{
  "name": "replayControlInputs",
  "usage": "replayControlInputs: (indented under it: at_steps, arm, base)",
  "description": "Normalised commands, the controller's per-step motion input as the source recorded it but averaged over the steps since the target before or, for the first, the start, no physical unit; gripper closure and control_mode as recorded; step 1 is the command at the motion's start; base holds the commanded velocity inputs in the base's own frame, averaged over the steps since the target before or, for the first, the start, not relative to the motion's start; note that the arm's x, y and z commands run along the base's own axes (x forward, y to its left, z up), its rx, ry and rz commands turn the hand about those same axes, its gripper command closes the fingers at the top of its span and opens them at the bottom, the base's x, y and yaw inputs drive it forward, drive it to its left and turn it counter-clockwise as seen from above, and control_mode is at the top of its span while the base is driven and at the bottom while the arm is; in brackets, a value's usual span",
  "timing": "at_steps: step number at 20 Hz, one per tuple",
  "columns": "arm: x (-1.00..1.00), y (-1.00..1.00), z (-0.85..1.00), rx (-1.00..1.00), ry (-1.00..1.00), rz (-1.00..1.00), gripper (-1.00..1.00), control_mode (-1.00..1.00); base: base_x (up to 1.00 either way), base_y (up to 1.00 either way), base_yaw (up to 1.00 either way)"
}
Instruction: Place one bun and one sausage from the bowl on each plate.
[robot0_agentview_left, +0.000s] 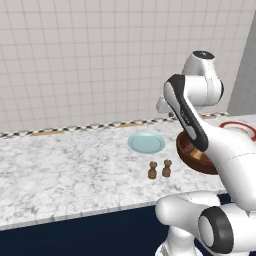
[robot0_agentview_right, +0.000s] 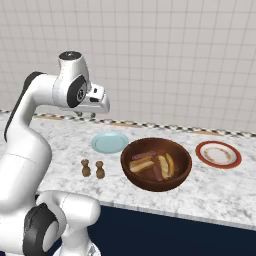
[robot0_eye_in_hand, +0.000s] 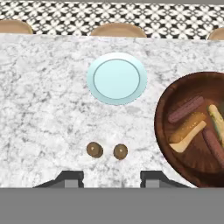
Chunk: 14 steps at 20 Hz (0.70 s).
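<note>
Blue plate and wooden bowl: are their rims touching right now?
Apart. The hand view shows bare marble counter between the pale blue plate and the bowl; the right base view shows that gap too.

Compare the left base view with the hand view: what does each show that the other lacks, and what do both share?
Left base view alone: the white plate with a red rim and the tiled wall. Hand view alone: the gripper, jaws apart and empty, plus buns and sausages inside the bowl. Both: the pale blue plate, two shakers, the bowl.
</note>
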Motion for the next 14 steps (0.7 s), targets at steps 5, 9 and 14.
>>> replayControlInputs:
  at_steps: [5, 9, 14]
  arm:
    - [0.09, -0.66, -0.06, 0.00, 0.01, 0.04, -1.00, -1.00]
    - [0.08, -1.00, -0.25, 0.07, 0.08, 0.03, -1.00, -1.00]
    - [0.06, -0.84, -0.58, 0.18, 0.32, -0.24, -1.00, -1.00]
  base:
    - [0.00, 0.00, 0.00]
    - [0.00, 0.00, 0.00]
    - [0.00, 0.00, 0.00]
